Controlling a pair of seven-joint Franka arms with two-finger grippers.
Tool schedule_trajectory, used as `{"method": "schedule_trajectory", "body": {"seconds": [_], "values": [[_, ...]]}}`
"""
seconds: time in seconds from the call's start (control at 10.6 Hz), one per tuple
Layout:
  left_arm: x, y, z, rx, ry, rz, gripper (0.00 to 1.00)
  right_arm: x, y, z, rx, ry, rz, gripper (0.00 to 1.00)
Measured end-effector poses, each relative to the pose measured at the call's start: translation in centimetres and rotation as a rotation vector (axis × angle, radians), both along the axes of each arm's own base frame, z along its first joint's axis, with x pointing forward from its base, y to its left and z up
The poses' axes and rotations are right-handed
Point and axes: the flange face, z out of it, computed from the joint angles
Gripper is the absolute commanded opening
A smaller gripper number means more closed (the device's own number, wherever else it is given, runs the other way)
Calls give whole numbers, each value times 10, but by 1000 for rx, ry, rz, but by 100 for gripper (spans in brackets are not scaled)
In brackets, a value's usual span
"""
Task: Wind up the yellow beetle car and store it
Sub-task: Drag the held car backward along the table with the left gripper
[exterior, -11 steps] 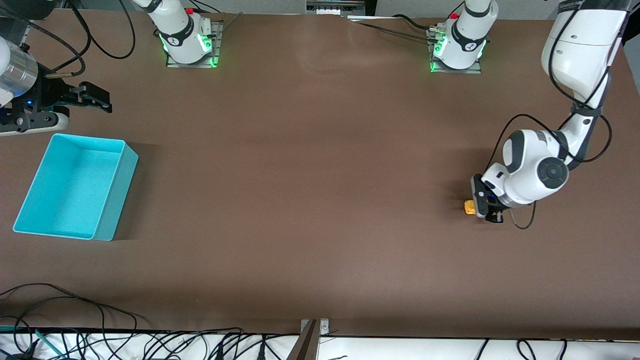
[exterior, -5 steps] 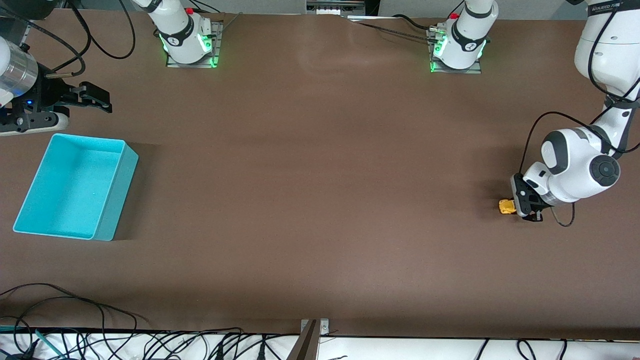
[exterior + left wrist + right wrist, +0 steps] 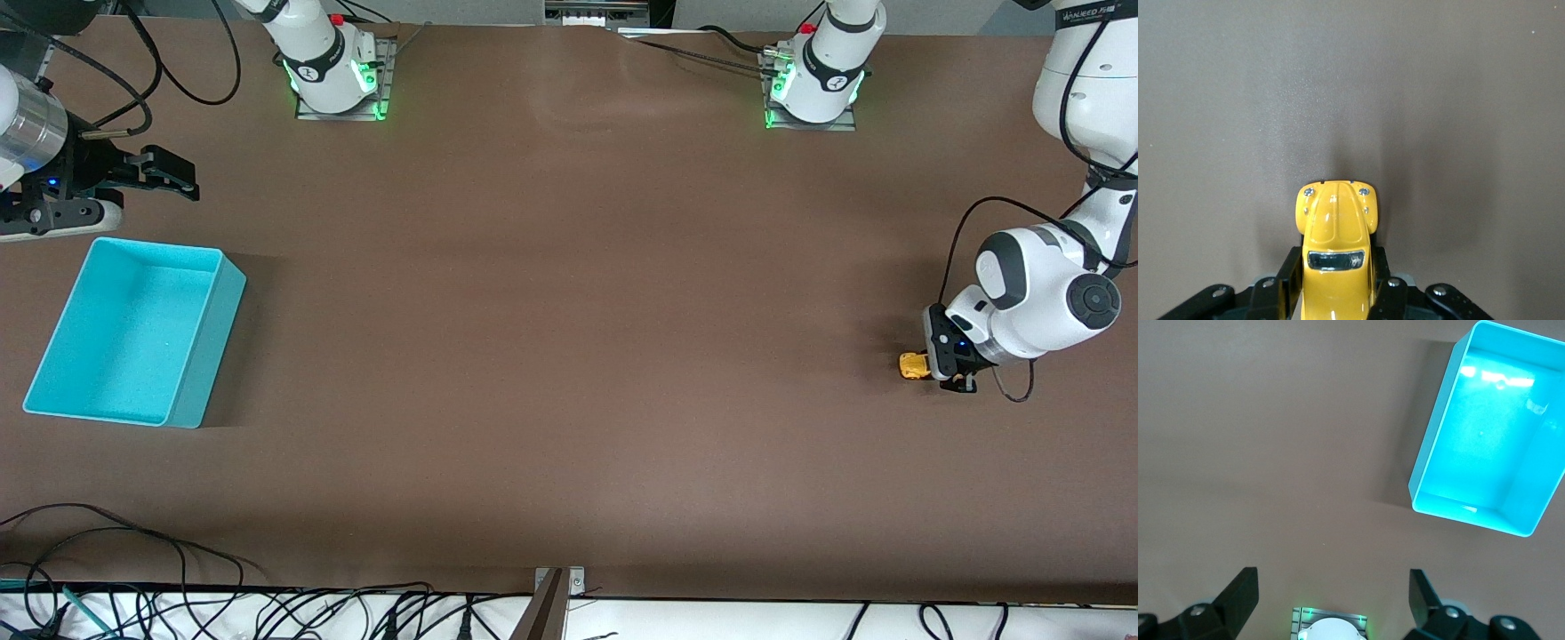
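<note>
At the left arm's end of the table, the left gripper (image 3: 935, 366) is clamped on the car (image 3: 913, 365), one finger (image 3: 1286, 280) pressed to each flank and the wheels down at the tabletop. The right gripper (image 3: 178, 178) waits with fingers spread over bare table beside the bin (image 3: 206, 356).

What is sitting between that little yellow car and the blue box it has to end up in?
Nothing visible. The yellow beetle car sits gripped between the left gripper's fingers at the left arm's end of the table, and only bare table lies between it and the turquoise bin. The right gripper waits open above the table beside the bin.
</note>
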Motion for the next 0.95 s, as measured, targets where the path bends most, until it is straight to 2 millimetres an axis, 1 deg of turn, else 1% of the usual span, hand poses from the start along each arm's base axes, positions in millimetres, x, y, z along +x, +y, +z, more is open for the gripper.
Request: {"method": "schedule_trajectory", "body": {"seconds": [0.95], "values": [[1, 2, 0, -1, 4, -48, 6, 0, 0, 0, 0, 0, 0, 100]]}}
